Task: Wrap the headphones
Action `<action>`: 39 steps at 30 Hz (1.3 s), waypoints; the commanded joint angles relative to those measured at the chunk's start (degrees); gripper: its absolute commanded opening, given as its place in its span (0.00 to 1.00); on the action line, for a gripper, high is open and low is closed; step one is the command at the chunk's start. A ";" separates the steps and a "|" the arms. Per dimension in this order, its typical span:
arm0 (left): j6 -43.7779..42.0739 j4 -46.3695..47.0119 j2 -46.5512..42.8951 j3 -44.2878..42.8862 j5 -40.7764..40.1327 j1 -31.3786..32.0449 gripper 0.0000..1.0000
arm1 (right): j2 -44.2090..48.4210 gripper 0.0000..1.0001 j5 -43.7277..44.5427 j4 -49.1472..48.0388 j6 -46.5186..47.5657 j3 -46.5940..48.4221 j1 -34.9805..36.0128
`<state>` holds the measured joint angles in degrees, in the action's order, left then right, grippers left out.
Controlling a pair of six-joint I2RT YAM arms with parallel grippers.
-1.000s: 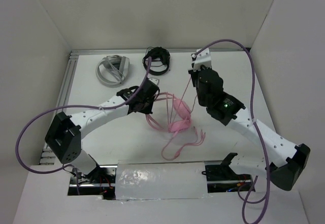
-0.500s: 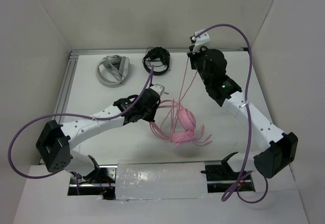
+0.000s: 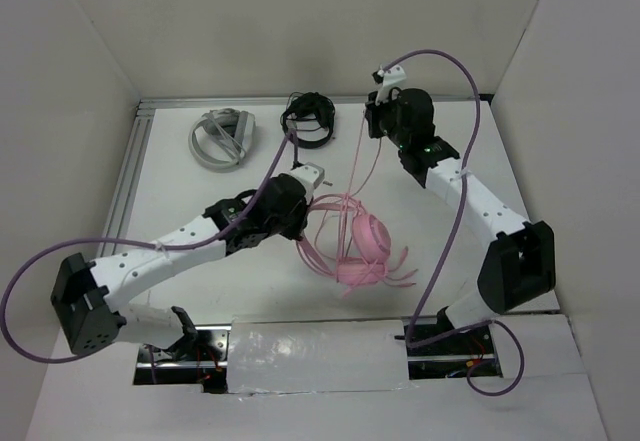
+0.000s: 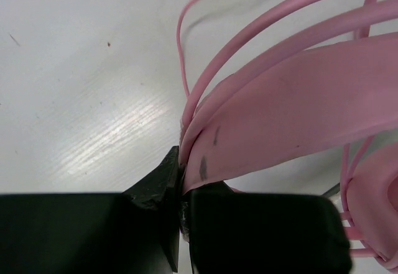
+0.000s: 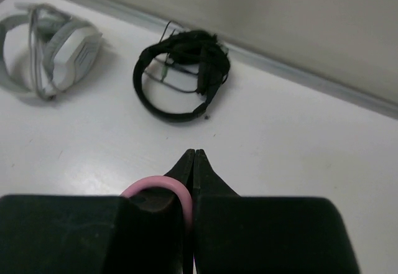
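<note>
Headphones (image 3: 365, 244): pink, found at the middle of the table (image 3: 180, 186), cable loops spread around them.
Left gripper (image 4: 183, 184): clamped on the headband (image 4: 292, 118).
Right gripper (image 5: 194, 162): pinched on the cable (image 5: 154, 183), which is held raised.
Grey-white set (image 3: 222, 137), black set (image 3: 308, 121): placed at the far edge.

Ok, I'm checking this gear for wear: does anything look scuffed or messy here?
Two dark scuffs mark the pink headband beside the shut left gripper. Loose cable loops also sprawl untidily on the table near the earcup. The right gripper pinches one cable strand taut.
</note>
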<state>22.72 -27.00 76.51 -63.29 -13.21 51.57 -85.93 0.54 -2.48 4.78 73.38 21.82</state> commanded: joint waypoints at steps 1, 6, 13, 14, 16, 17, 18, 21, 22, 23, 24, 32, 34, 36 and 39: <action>-4.79 2.22 -8.12 -0.87 5.48 1.51 0.00 | -3.18 0.06 -18.36 -3.07 -4.43 1.76 -4.94; -9.88 7.05 -14.46 -5.08 10.73 0.02 0.00 | -10.39 0.12 -41.20 -3.13 -0.73 1.15 -2.76; -13.66 3.63 -12.79 -20.79 9.88 -0.86 0.00 | -21.19 0.12 -47.56 -2.70 -1.17 7.73 5.50; -14.36 3.36 -12.18 -22.39 10.05 -1.21 0.00 | -21.99 0.12 -47.82 -3.84 -1.96 8.43 6.21; -15.33 2.05 -11.65 -27.12 9.44 -1.82 0.00 | -23.48 0.12 -48.26 -4.90 -2.93 8.35 8.75; -16.12 1.96 -11.04 -28.54 8.30 -1.91 0.00 | -23.75 0.12 -48.00 -6.47 -3.89 7.74 9.54; -16.65 1.78 -10.86 -29.60 7.59 -2.17 0.00 | -24.02 0.12 -47.82 -7.62 -4.59 7.22 10.25; -17.36 0.99 -10.07 -34.44 7.76 -3.93 0.00 | -24.90 0.12 -47.56 -11.66 -7.40 4.76 12.80; -17.71 0.73 -9.54 -36.45 7.68 -4.54 0.00 | -25.51 0.12 -47.82 -12.37 -8.54 3.97 13.76; -17.62 0.90 -9.28 -37.16 7.07 -4.90 0.00 | -25.78 0.12 -47.91 -14.46 -9.34 3.35 14.29; -17.54 0.90 -9.10 -37.87 6.80 -5.25 0.00 | -25.95 0.12 -48.34 -15.96 -10.39 3.00 14.73; -18.85 -1.29 -3.92 -49.20 9.25 -11.57 0.00 | -27.36 0.12 -45.54 -21.75 -14.18 -4.29 21.85; -18.24 -2.78 -1.73 -52.81 10.48 -14.56 0.00 | -26.92 0.13 -44.05 -25.53 -16.80 -8.49 22.47; -17.19 -3.93 -0.14 -54.65 12.32 -18.06 0.00 | -26.14 0.15 -43.78 -27.30 -18.13 -11.75 23.00; -14.56 -4.98 1.53 -56.76 18.81 -25.43 0.00 | -25.08 0.15 -43.86 -29.24 -19.71 -16.32 23.17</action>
<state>2.61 -36.23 77.56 -115.92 -0.95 31.97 -112.33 -44.40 -24.80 -11.77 60.38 45.19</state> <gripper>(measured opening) 0.150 0.144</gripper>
